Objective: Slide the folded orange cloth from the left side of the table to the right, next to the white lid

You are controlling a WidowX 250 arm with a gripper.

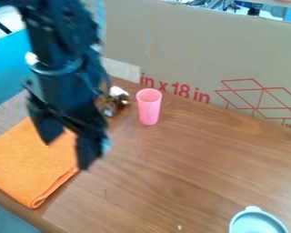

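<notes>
The black gripper (65, 154) hangs over the orange cloth at the left of the camera view, its two fingers spread apart with nothing between them. Beneath it, the folded orange cloth (27, 166) lies flat near the table's left edge. To the right of the arm, a pink cup (149, 107) stands upright close to the cardboard. A small brown and white object (116, 102) is beside the cup, partly hidden behind the arm. At the bottom right, a light blue lidded or bowl-like item (257, 223) is cut off by the view's edge.
A tall cardboard panel (190, 50) with red print walls off the back of the wooden table (190, 168). A tiny pale speck (179, 227) lies near the front. The table's edge runs along the lower left.
</notes>
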